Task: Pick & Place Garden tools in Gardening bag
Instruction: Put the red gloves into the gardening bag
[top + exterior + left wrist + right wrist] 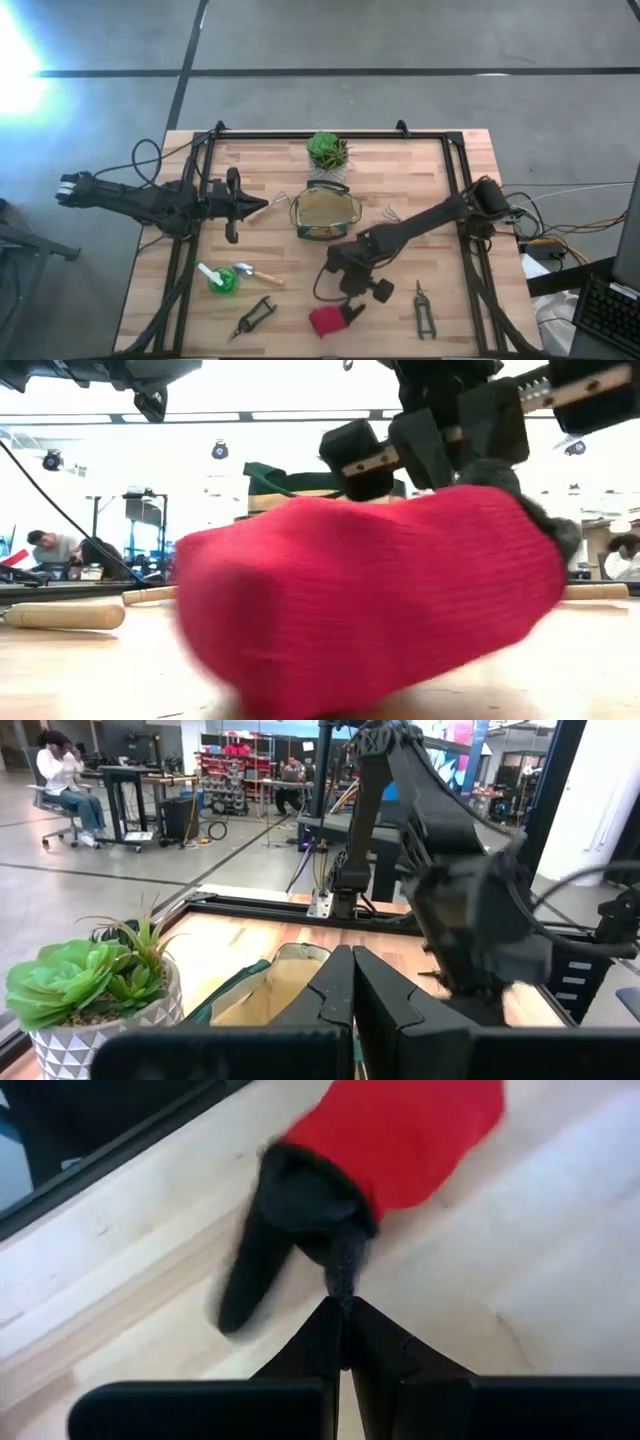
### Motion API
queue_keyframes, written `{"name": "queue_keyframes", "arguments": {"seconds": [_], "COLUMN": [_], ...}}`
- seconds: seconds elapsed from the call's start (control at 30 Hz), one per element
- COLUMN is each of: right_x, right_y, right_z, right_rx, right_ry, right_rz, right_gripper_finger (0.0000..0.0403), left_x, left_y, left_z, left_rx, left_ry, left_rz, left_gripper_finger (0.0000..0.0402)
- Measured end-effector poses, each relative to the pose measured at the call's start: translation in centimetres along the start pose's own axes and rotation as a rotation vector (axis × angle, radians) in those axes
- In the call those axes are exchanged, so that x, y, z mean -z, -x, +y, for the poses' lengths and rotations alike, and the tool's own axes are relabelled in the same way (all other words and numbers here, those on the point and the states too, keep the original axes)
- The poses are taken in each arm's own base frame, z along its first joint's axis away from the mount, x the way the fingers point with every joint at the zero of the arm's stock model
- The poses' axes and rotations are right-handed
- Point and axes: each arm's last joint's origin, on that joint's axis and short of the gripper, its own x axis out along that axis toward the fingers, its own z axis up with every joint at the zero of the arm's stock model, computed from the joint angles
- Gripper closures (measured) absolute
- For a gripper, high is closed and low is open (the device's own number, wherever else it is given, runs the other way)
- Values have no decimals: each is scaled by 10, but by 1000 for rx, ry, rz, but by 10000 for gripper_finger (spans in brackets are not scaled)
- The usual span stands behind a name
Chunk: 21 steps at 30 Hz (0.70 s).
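Right wrist view: the right pincer (pixel 340 1312) has its fingers pressed together on a thin dark grey point of the red-and-black item (pixel 370 1150), which lies on the wooden counter (pixel 540 1280); high view: the same pincer (pixel 352 300) sits near the counter's front edge, touching the red-and-black item (pixel 327 320); green-handled pruners (pixel 424 310) lie just to its right, a second pair of green-handled pruners (pixel 255 317) to its left; beyond those, the green-and-white tool (pixel 217 278) and the silver trowel (pixel 256 273) lie side by side; the gardening bag (pixel 323 214) stands at mid-counter, behind the right arm, with the potted plant (pixel 327 153) behind it; the left pincer (pixel 268 208), fingers shut and empty, hovers just left of the bag; low view: the red item (pixel 370 600) fills the foreground and hides most of the bag.
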Motion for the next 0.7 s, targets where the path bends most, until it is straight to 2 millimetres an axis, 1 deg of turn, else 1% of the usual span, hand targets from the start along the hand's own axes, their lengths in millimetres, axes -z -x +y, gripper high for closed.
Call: {"name": "queue_keyframes", "arguments": {"seconds": [0.2,0.37,0.57,0.7], "right_x": [4,9,9,7], "right_y": [34,57,91,115], "right_z": [5,12,28,43], "right_rx": [66,149,293,351], "right_ry": [-64,-91,-141,-165], "right_rz": [11,23,44,-1], "right_gripper_finger": [395,395,395,395], "left_x": [1,1,1,1], "left_y": [-1,-1,-1,-1], "left_z": [0,0,0,0], "left_rx": [-1,-1,-1,-1], "left_ry": [-2,-3,-3,-2], "left_rz": [8,10,10,9], "left_gripper_finger": [396,396,396,396]}}
